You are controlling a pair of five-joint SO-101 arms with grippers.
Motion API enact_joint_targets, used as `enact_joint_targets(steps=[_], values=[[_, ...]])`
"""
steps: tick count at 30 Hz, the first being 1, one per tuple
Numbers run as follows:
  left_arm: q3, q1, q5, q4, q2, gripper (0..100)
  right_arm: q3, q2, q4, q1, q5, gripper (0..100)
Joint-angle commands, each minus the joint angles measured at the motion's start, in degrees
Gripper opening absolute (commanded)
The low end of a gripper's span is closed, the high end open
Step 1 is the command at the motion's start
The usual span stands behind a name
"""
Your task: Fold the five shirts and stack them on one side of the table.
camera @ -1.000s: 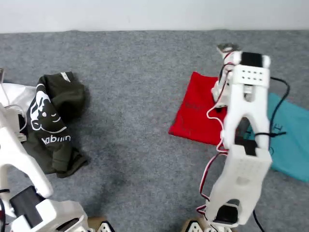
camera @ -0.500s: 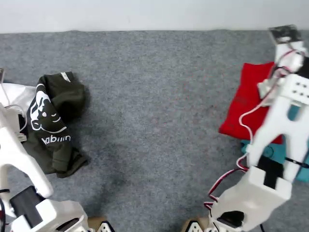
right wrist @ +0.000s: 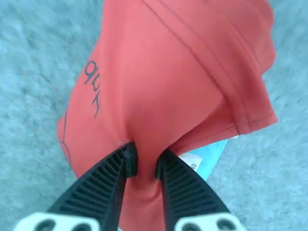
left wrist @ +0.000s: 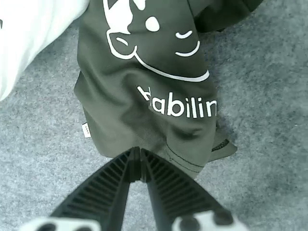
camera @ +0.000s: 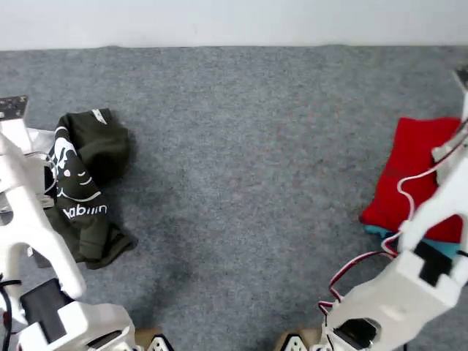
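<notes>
A folded red shirt [camera: 417, 172] lies at the table's right edge, on top of a teal shirt [camera: 430, 247] whose edge peeks out below it. My right gripper [right wrist: 143, 161] is shut on a bunched fold of the red shirt [right wrist: 163, 82], and a corner of the teal shirt [right wrist: 207, 156] shows beside it. At the far left a crumpled dark green shirt [camera: 88, 183] with a white cartoon print lies partly over a white shirt [camera: 33, 137]. My left gripper [left wrist: 139, 161] is shut, with its tips at the hem of the green shirt [left wrist: 149, 82].
Grey carpet-like cloth [camera: 241, 168] covers the table, and a wide bare stretch runs between the two piles. The white right arm [camera: 409, 285] with its red and white wires stands at the front right. The left arm [camera: 33, 227] stands at the front left.
The right arm has swung to the right, dragging the red shirt from mid-table onto the teal shirt at the right edge. The left arm has shifted slightly toward the green shirt.
</notes>
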State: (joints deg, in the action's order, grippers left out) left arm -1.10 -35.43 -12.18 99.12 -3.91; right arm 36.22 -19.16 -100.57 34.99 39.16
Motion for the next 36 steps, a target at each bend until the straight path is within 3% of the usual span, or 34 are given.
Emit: enact_joint_targets(steps=[1, 5, 10, 13, 18, 22, 24, 28, 36], values=[[0.2, 0.3, -0.6, 0.1, -2.6, 0, 0.5, -1.5, -0.1, 4.1, 2.3, 1.0], [0.2, 0.3, -0.6, 0.1, -2.6, 0, 0.5, -3.5, 2.3, 7.4, 2.3, 2.0], [0.2, 0.3, -0.6, 0.1, -2.6, 0, 1.2, -3.4, -0.4, 7.8, -0.2, 21.3], [0.2, 0.3, -0.6, 0.2, -2.6, 0, 5.5, -1.9, -0.8, 7.4, -6.1, 25.0], [0.2, 0.3, -0.6, 0.4, -2.6, 0, 7.7, 1.5, -2.2, 3.2, -7.4, 20.7], [0.2, 0.3, -0.5, 0.4, -2.6, 0, 7.7, -0.4, -2.2, -0.1, -7.4, 0.0], [0.2, 0.3, -0.5, 0.4, -2.6, 0, 7.7, -3.5, -2.2, -1.2, -7.5, 3.8], [0.2, 0.3, -0.5, 0.4, -2.6, 0, 7.7, -10.8, 0.0, -2.2, -7.6, 1.3], [0.1, 0.3, -0.5, 0.4, -2.6, 0, 8.0, -24.9, 10.2, -4.7, -14.6, 0.9]])
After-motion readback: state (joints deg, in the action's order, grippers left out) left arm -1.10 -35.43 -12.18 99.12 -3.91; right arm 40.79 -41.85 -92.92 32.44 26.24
